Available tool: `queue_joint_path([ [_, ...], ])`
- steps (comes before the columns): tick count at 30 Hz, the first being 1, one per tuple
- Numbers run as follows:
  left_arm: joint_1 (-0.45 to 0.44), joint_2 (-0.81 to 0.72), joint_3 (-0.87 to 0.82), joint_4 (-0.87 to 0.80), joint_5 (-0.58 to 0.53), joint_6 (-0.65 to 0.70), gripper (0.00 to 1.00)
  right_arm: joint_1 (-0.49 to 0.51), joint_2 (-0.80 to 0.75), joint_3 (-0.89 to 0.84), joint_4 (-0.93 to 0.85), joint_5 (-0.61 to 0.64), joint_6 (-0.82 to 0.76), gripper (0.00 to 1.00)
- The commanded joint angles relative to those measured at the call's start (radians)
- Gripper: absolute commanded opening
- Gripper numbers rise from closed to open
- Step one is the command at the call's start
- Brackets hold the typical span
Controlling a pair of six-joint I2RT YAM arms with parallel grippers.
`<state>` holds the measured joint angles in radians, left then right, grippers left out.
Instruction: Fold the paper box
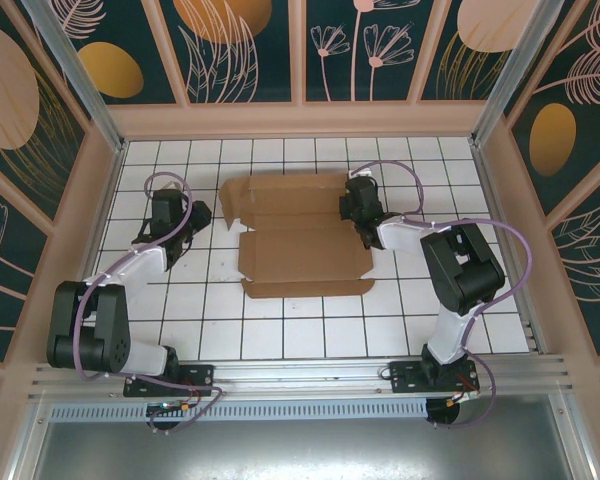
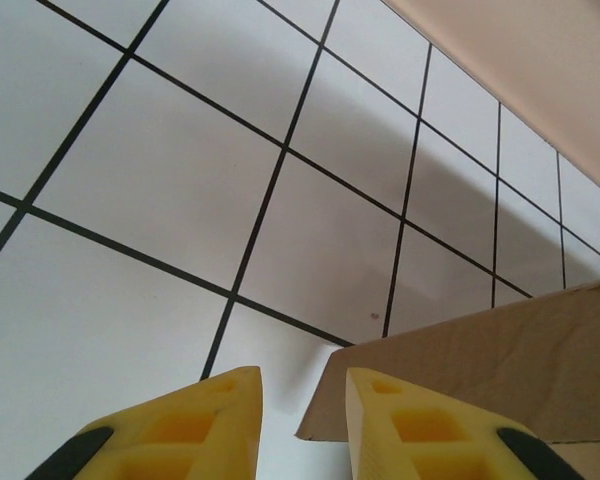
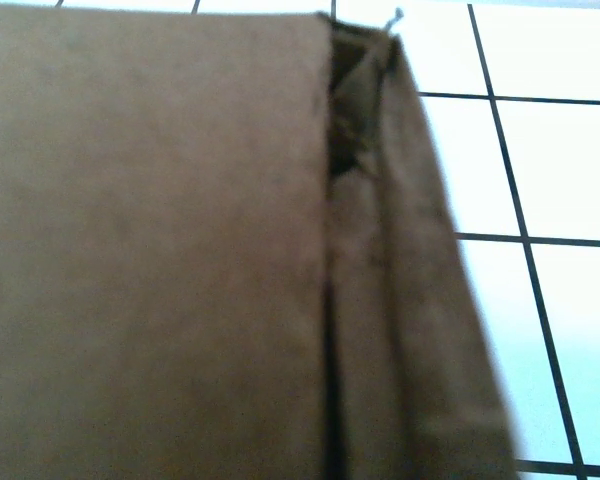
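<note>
Left gripper point(image 2: 300, 388) sitting with fingers apart, holding nothing. Paper box point(image 1: 300, 240) lying at its 3 o'clock, mid-table point(image 1: 180, 320) - brown, creased, flaps partly folded. Right gripper point(image 1: 352, 202) pressing at the box's 2 o'clock corner - can't tell its finger state.

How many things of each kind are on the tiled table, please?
paper box: 1
robot arms: 2 (left arm, right arm)
Total: 3
</note>
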<state>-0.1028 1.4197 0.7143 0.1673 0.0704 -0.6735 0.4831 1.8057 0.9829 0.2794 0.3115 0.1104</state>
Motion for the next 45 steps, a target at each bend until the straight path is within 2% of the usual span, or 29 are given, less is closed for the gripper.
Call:
queue_joint_path([
  [1,0.006,0.044,0.032,0.026,0.017,0.038,0.29,-0.005,0.046,0.013,-0.080,-0.064,0.004,0.00],
  [3,0.006,0.108,0.095,-0.026,-0.002,0.112,0.30,-0.005,0.046,0.014,-0.078,-0.074,0.002,0.00],
  [5,0.005,0.154,0.129,-0.022,0.064,0.153,0.32,-0.005,0.050,0.019,-0.080,-0.078,0.001,0.00],
  [9,0.000,0.192,0.148,-0.006,0.105,0.180,0.34,-0.004,0.058,0.030,-0.085,-0.085,0.000,0.00],
  [16,-0.033,0.199,0.113,0.117,0.206,0.200,0.40,-0.005,0.072,0.049,-0.092,-0.098,0.000,0.00],
  [22,-0.093,0.217,0.153,0.109,0.171,0.307,0.41,-0.004,0.077,0.056,-0.101,-0.107,-0.005,0.00],
  [32,-0.109,0.229,0.181,0.165,0.180,0.408,0.42,-0.006,0.084,0.071,-0.114,-0.133,-0.006,0.00],
  [36,-0.145,0.251,0.218,0.160,0.141,0.478,0.45,-0.006,0.085,0.074,-0.118,-0.149,-0.007,0.00],
  [40,-0.161,0.238,0.192,0.243,0.081,0.508,0.50,-0.005,0.087,0.073,-0.123,-0.162,-0.010,0.00],
  [45,-0.162,0.256,0.182,0.307,0.100,0.568,0.51,-0.005,0.094,0.077,-0.130,-0.183,-0.017,0.00],
])
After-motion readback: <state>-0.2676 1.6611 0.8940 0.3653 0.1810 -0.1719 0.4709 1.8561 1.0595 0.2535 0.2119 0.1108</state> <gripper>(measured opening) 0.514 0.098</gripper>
